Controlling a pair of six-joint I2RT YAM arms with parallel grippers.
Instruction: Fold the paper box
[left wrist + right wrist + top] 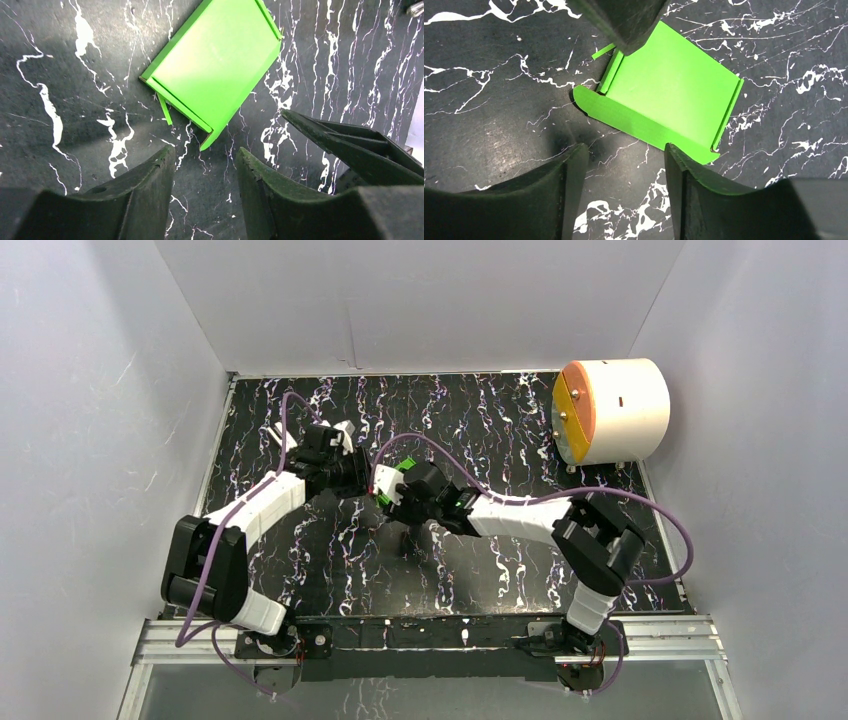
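Paper box lies flat on your black marbled table, just ahead of your left gripper and right gripper, which face each other across it, jaws apart with nothing between them.

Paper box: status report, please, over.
Left gripper and right gripper open, empty, above paper box. It lies on table, one flap open. White cylinder far off.
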